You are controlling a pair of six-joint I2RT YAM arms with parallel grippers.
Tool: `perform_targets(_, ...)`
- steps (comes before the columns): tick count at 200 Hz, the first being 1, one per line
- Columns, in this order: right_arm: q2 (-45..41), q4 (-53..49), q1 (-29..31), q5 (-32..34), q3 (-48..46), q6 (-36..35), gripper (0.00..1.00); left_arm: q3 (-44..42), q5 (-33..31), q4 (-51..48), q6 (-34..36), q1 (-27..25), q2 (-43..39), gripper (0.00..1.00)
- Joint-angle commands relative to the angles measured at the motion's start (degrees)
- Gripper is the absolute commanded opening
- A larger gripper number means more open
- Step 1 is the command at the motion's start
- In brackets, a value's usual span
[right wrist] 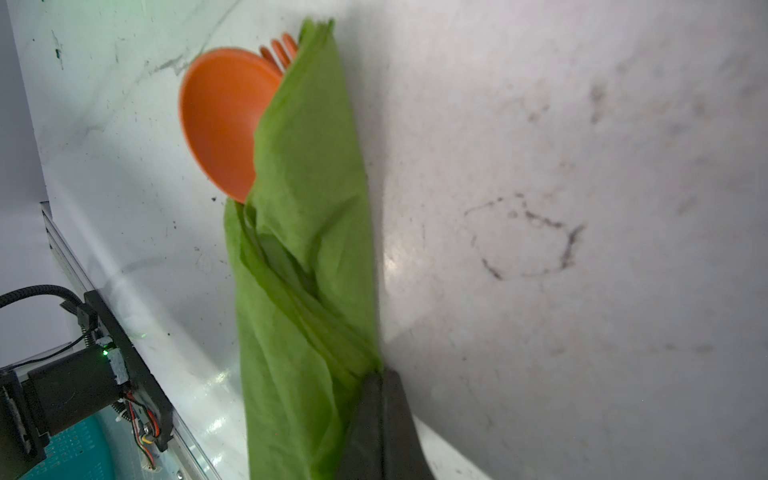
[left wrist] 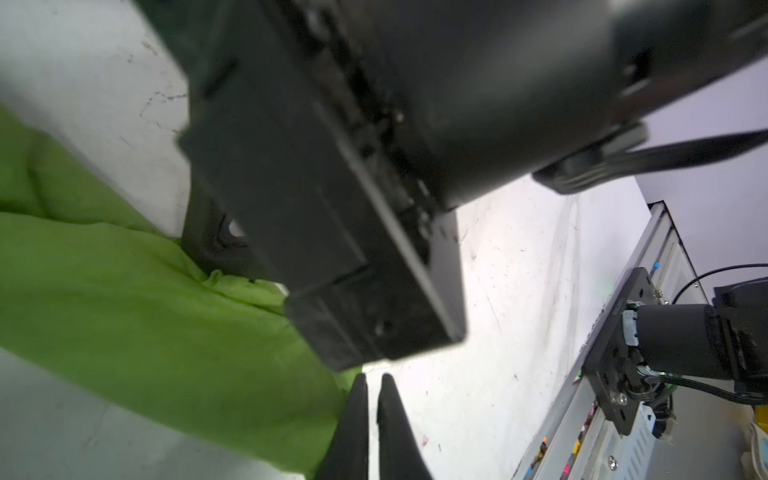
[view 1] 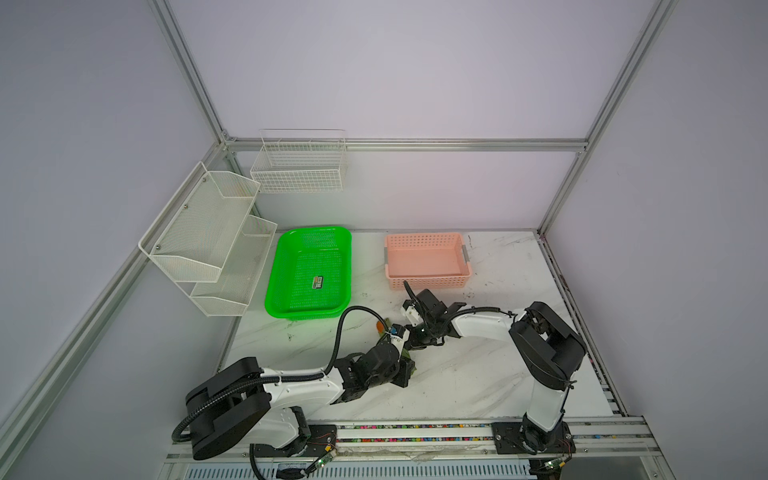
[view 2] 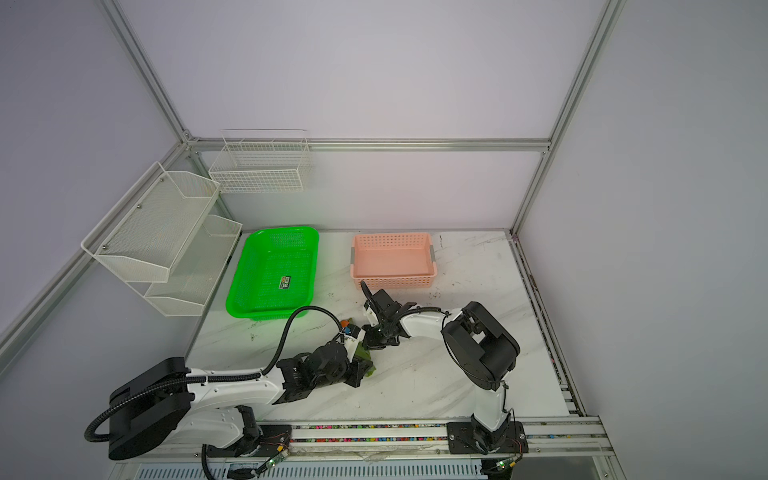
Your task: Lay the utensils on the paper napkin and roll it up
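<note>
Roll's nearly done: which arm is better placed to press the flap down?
Right, probably. The right gripper is shut with its tips against the open fold of the paper napkin; the left gripper sits beside its edge.

Marble table (view 1: 457, 374): napkin (right wrist: 307, 249), green tray (view 1: 275, 272), pink basket (view 1: 428, 283)

Pale lilac walls (view 1: 415, 62), aluminium frame (view 1: 407, 144), scuffed white marble tabletop (view 1: 457, 386), white wire racks (view 1: 208, 241) at left.

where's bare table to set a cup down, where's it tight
Bare table right of the pink basket, along the front between the arm bases, and in front of the green tray. Crowded mid-table, where left gripper and right gripper meet over the paper napkin.
</note>
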Motion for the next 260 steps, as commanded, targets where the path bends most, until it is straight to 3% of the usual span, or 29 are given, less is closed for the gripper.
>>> perform_targets(1, 1.46, -4.40, 0.56, 1.99, -0.55, 0.48, 0.00, 0.16, -1.71, 1.84, -1.08, -0.17, 0.78, 0.09)
perform_targets(249, 1.00, -6.65, 0.56, 3.08, 1.62, -1.05, 0.00, -9.24, -5.76, -10.13, -17.59, -0.16, 2.74, 0.07)
perform_targets(260, -0.21, -8.23, 0.49, 4.59, 2.57, -0.68, 0.06, -9.30, -5.49, -10.08, -17.86, -0.22, 3.09, 0.07)
